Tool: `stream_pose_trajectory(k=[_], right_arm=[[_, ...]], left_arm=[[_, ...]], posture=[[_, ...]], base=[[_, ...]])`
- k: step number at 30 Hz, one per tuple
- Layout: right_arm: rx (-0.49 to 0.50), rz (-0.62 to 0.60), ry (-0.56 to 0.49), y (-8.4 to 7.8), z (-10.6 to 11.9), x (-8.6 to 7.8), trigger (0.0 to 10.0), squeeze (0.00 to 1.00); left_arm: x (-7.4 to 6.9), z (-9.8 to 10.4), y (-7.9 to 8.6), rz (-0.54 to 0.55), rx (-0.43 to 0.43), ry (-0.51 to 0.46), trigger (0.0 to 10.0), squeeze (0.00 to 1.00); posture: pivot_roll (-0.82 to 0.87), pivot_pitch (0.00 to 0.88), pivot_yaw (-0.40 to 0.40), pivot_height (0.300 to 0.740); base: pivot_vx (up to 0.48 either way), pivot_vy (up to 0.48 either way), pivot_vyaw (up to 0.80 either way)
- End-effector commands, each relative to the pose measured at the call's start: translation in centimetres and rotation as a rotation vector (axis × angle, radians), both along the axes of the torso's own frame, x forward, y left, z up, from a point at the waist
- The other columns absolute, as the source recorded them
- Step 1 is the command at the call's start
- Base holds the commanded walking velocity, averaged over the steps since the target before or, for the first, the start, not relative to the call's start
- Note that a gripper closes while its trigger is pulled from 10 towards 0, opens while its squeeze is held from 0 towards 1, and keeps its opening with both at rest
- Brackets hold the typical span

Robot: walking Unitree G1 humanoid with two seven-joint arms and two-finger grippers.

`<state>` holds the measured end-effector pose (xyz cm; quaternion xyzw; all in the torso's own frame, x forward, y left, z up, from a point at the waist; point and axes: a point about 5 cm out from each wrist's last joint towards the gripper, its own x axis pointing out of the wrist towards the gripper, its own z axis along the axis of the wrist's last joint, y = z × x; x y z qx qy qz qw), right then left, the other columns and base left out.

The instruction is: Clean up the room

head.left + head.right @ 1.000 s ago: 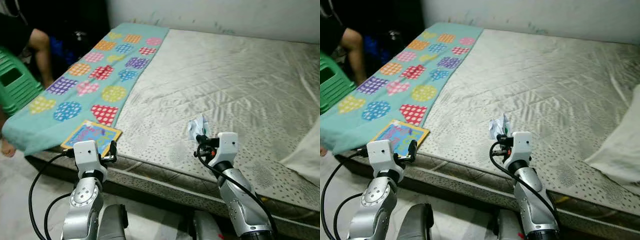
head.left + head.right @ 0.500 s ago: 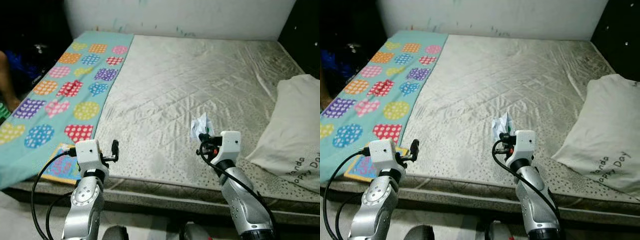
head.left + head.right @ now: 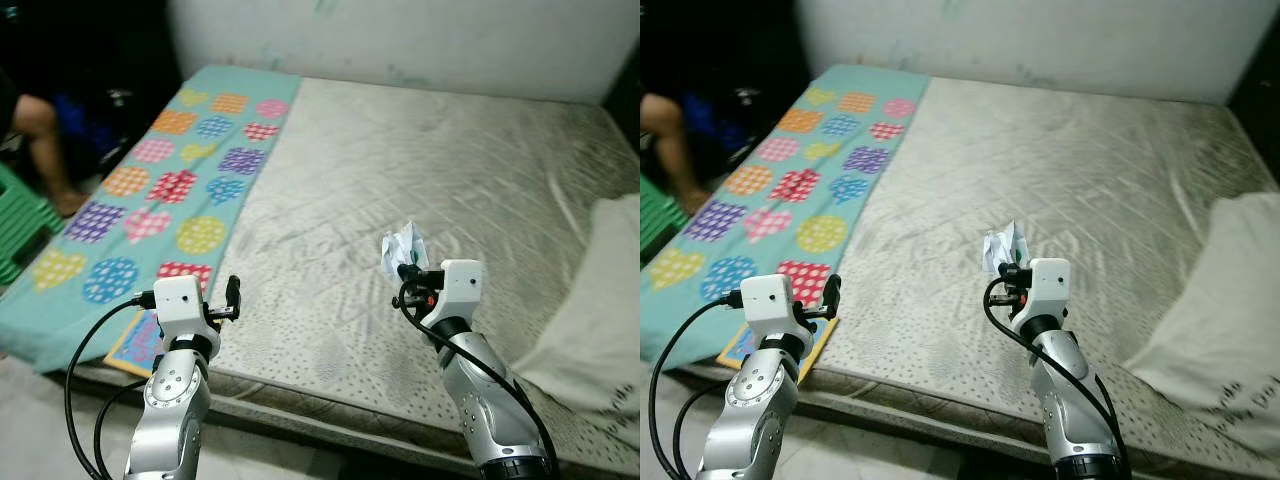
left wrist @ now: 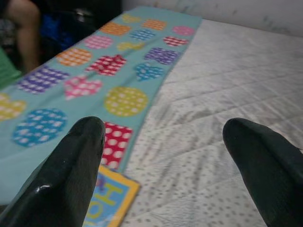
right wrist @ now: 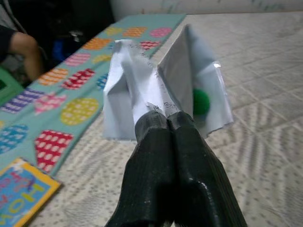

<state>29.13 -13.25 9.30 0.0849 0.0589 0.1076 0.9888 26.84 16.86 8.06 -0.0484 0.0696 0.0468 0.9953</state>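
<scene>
1. At far left a person's leg (image 3: 35, 130) shows beside a green chair (image 3: 20, 222), well apart from our arms.
2. A teal dotted cloth (image 3: 170, 190) covers the mattress (image 3: 450, 170) on its left side; a picture book (image 3: 140, 340) lies at its near corner.
3. Our left gripper (image 4: 165, 156) hovers over that corner, fingers spread and empty, probably ready for the book.
4. Our right gripper (image 5: 166, 124) pinches a crumpled wrapper (image 5: 156, 85), lifted off the mattress, we judge for carrying to a bin.
5. A pillow (image 3: 600, 300) lies at right. We see no container.
</scene>
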Motion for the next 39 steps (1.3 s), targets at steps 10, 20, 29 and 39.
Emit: stream_pose_trajectory(k=[10, 20, 29, 39], right_arm=[[-0.053, -0.045, 0.000, -1.11, -0.27, -0.46, 10.0, 0.00], [-0.078, -0.026, -0.006, -0.95, -0.34, -0.78, 10.0, 0.00], [-0.073, -0.010, -0.011, -0.73, -0.29, -0.48, 10.0, 0.00], [-0.056, 0.016, -0.013, -0.29, -0.30, -0.53, 10.0, 0.00]], left_arm=[[-0.50, -0.47, -0.23, -0.014, 0.020, 0.013, 10.0, 0.00], [-0.27, -0.46, -0.69, -0.036, 0.022, 0.013, 10.0, 0.00], [-0.36, -0.40, -0.88, -0.065, 0.014, -0.003, 10.0, 0.00], [-0.55, -0.52, -0.76, -0.083, 0.004, -0.005, 10.0, 0.00]], posture=[[-0.09, 0.000, 0.016, 0.740], [-0.10, 0.000, 0.016, 0.740], [-0.09, 0.000, 0.011, 0.740], [-0.08, 0.000, 0.003, 0.740]], base=[[0.000, 0.000, -0.08], [0.000, 0.000, 0.56], [0.000, 0.000, 0.80], [0.000, 0.000, 0.80]])
